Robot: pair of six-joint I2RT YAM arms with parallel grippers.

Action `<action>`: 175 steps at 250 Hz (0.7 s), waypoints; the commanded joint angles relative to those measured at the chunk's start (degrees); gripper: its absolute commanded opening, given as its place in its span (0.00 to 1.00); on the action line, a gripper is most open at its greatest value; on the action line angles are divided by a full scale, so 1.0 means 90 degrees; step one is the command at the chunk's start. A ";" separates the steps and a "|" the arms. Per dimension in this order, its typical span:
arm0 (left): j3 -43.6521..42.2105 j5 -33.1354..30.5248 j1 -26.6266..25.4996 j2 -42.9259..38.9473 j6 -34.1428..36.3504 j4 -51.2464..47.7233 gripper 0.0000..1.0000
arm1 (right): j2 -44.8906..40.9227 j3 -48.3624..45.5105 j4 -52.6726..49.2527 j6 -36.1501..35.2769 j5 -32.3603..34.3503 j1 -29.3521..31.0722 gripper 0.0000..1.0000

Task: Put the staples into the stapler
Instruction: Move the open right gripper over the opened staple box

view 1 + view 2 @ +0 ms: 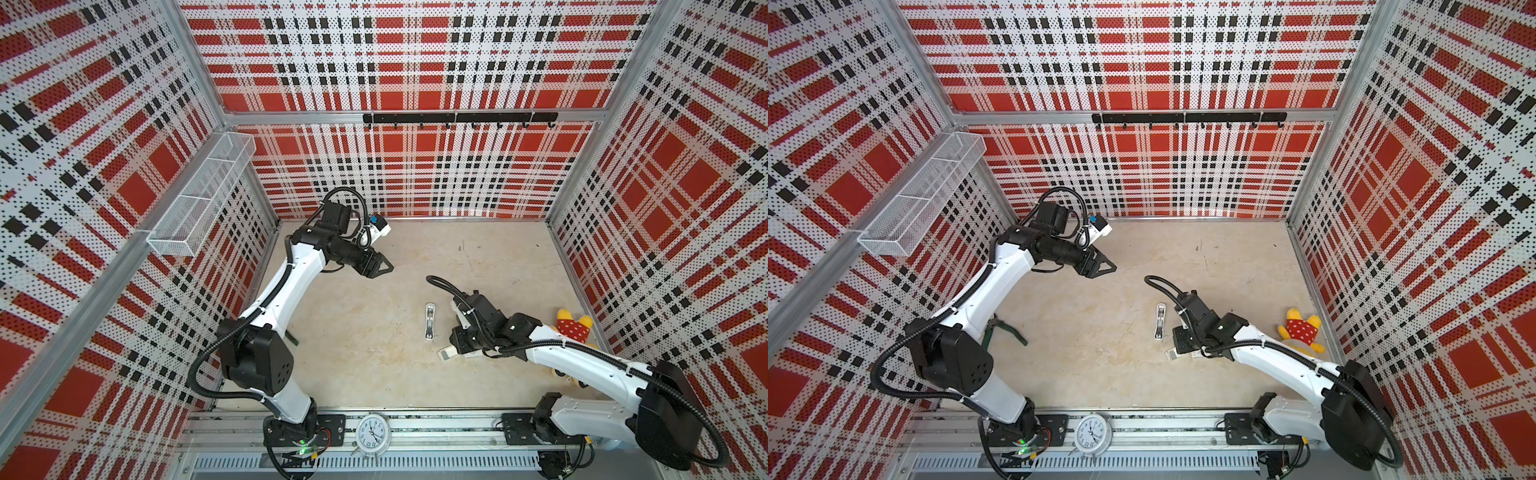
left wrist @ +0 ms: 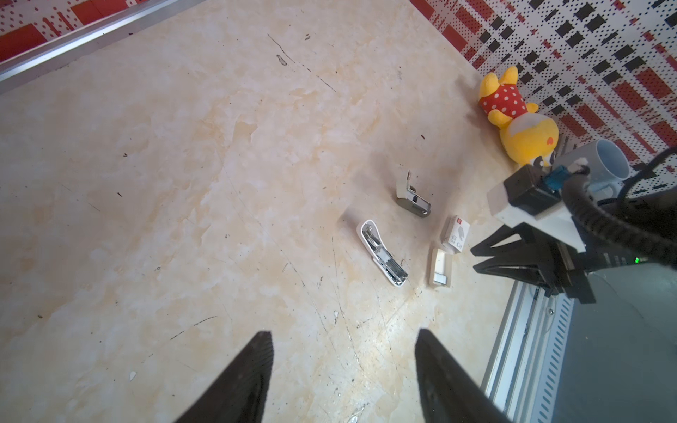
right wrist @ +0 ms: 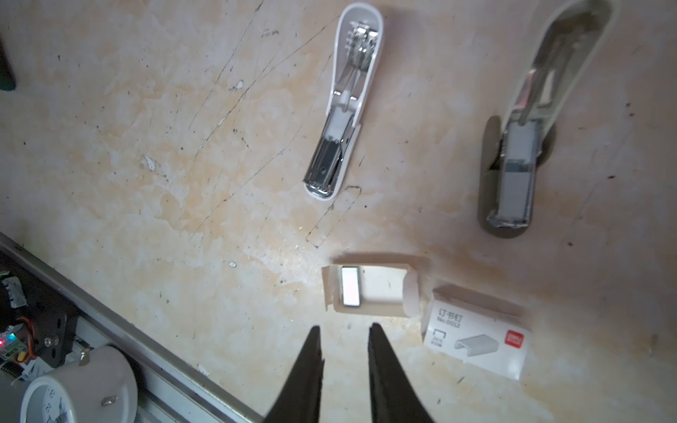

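Staples [image 3: 350, 285]: one short strip lying in the white tray [image 3: 384, 293], near the chrome end of the open white stapler [image 3: 344, 110]. Right gripper [image 3: 344, 331] hovers farther from the stapler than the tray, jaws a narrow gap apart, empty. Step is prob. the reach for the strip. Next move needs a descent w/ fingers straddling the strip, clear of the tray walls. Left gripper [image 2: 342, 333] is well apart from the stapler, jaws wide, empty.

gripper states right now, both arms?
left gripper: open wide, holding nothing.
right gripper: open only a little, holding nothing.
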 commanded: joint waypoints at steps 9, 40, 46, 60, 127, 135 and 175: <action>-0.0104 0.0123 0.0050 -0.0087 0.0060 0.0058 0.65 | 0.0348 -0.0074 0.0092 0.0475 0.0195 0.0276 0.23; -0.0123 0.0133 0.0061 -0.0090 0.0080 0.0060 0.65 | 0.0568 -0.0095 0.0113 0.0596 0.0356 0.0377 0.23; -0.0124 0.0133 0.0061 -0.0088 0.0081 0.0067 0.65 | 0.0600 -0.0114 0.0118 0.0612 0.0387 0.0382 0.23; -0.0148 0.0125 0.0066 -0.0105 0.0087 0.0082 0.65 | 0.0667 -0.0134 0.0140 0.0637 0.0437 0.0383 0.23; -0.0268 0.0113 0.0070 -0.0156 0.0097 0.0145 0.65 | 0.1096 -0.0044 0.0277 0.0627 0.0537 0.0385 0.23; -0.0287 0.0118 0.0071 -0.0167 0.0093 0.0158 0.65 | 0.1164 -0.0013 0.0294 0.0613 0.0544 0.0392 0.24; -0.0328 0.0095 0.0079 -0.0213 0.0105 0.0174 0.65 | 0.1456 0.0134 0.0371 0.0583 0.0544 0.0453 0.24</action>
